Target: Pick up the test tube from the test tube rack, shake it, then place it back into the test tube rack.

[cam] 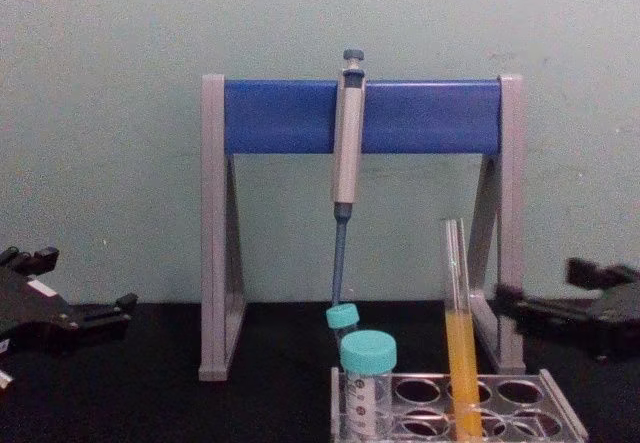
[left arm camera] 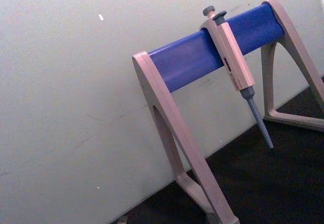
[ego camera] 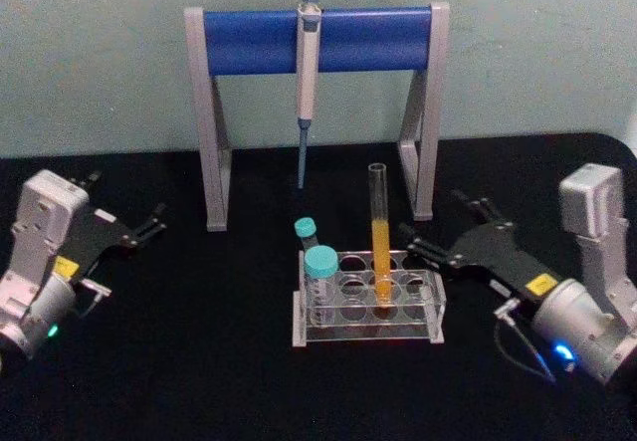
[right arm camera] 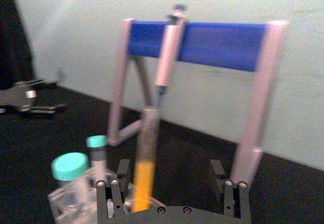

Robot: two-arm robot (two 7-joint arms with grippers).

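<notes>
Two hands flank the test tube rack (ego camera: 368, 309) in the head view — the left hand (ego camera: 151, 224) well off on the bench (ego camera: 199, 381), fingers apart, the right hand (ego camera: 438, 234) just beside the rack, spread wide. Upright in the rack stands the test tube (ego camera: 379, 237). Right wrist view: fingers (right arm camera: 123, 169) bracket the tube — untouched. Chest view: teal-capped vials (cam: 367, 373) share the rack.

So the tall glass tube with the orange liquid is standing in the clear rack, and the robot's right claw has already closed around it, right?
Not quite. The test tube does stand in the test tube rack, but the right gripper has not closed on it. The head view shows its fingers open, off to the rack's right side, with a gap between them and the tube. The left gripper rests far off on the table.
</notes>
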